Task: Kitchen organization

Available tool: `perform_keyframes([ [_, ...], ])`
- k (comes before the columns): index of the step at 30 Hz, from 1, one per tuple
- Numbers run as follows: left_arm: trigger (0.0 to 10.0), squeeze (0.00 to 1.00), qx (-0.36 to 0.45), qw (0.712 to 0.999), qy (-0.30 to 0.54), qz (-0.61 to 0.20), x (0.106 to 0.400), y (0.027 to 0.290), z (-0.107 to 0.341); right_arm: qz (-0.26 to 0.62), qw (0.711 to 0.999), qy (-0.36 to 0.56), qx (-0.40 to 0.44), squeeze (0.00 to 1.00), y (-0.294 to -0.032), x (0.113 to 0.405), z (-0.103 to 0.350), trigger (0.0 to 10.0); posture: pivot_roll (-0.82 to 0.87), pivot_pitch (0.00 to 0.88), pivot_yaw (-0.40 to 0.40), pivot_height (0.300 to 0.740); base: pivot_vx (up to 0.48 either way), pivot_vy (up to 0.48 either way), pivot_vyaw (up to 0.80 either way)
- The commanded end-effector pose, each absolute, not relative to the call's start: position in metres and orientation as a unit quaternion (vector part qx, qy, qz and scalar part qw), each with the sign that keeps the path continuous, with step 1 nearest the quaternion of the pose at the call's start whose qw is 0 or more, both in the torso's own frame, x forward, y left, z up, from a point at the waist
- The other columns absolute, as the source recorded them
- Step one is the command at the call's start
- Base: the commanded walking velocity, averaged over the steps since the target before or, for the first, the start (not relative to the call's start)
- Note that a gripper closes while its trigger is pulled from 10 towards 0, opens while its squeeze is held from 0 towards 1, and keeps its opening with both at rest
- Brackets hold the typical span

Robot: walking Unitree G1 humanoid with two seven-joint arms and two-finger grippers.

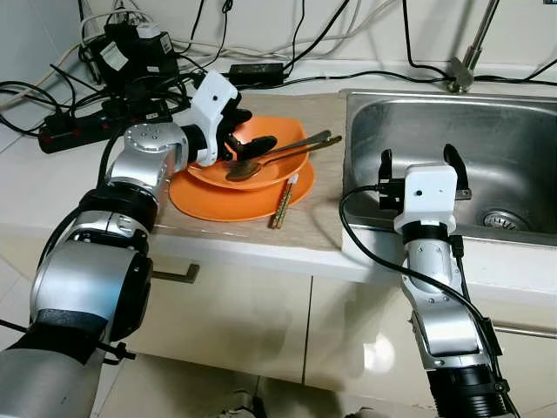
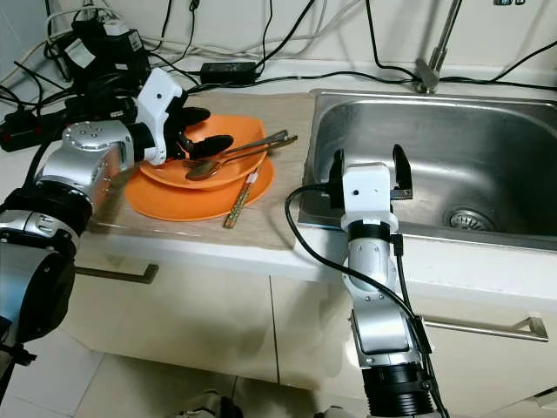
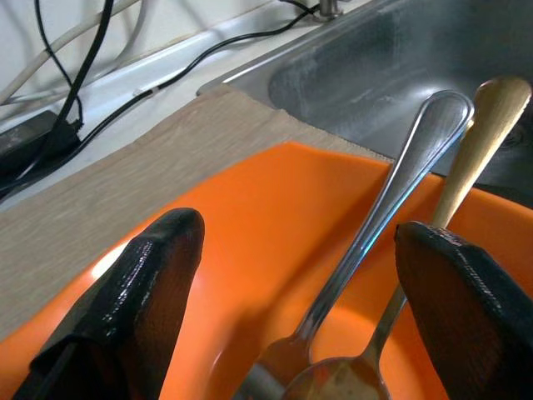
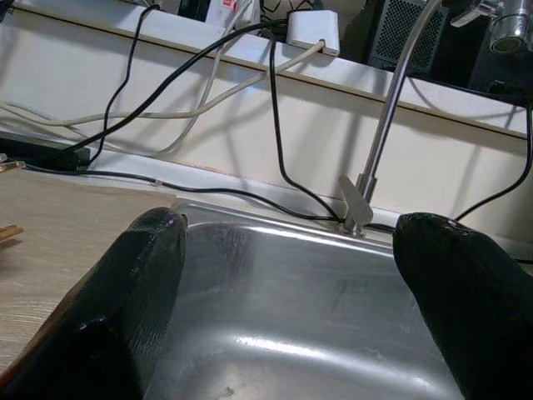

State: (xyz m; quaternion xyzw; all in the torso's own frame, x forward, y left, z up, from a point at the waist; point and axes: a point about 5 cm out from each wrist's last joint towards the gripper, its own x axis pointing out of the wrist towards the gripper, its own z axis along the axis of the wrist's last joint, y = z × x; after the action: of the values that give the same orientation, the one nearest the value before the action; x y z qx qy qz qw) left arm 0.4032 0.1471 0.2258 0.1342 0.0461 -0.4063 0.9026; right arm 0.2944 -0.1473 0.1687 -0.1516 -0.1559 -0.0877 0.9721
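Closest to us, our right arm rises in front of the pale cabinet doors (image 1: 261,322), and our right gripper (image 1: 419,167) sits at the near rim of the steel sink (image 1: 513,139), its two black fingers spread wide and holding nothing. From the wrist, those fingers (image 4: 137,283) frame the basin, with the tap (image 4: 375,158) at the back wall.

To our left, on the beige counter mat (image 1: 313,218), two orange plates are stacked: a smaller plate (image 1: 283,170) rests on a larger plate (image 1: 218,205). Our left gripper (image 1: 248,144) hovers low over the smaller plate, fingers wide apart, gripping nothing. Between its fingers (image 3: 154,275) lie the handles of two spoons, a metal spoon (image 3: 391,196) and a gold-handled spoon (image 3: 479,137), side by side, their bowls in the plate and their handles pointing toward the sink. We cannot tell whether the fingertips touch them.

A pair of chopsticks (image 1: 284,202) leans off the plates' near right edge onto the mat. Behind the plates, black cables and a power strip (image 1: 83,131) crowd the white counter.
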Motion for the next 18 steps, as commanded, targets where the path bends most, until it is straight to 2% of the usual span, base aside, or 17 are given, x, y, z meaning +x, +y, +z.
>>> perform_keyframes([
  [1, 10.0, 0.0, 0.144, 0.899, 0.035, -0.412, 0.405, 0.144, 0.238, -0.079, 0.972, -0.162, -0.153, 0.0, -0.143, 0.293, 0.173, 10.0, -0.1, 0.005, 0.104, 0.707, 0.0, 0.0, 0.0],
  [18, 10.0, 0.0, 0.153, 0.892, 0.039, -0.424, 0.405, 0.131, 0.23, -0.081, 0.972, -0.158, -0.153, 0.0, -0.143, 0.289, 0.172, 10.0, -0.11, 0.022, 0.113, 0.707, 0.0, 0.0, 0.0],
])
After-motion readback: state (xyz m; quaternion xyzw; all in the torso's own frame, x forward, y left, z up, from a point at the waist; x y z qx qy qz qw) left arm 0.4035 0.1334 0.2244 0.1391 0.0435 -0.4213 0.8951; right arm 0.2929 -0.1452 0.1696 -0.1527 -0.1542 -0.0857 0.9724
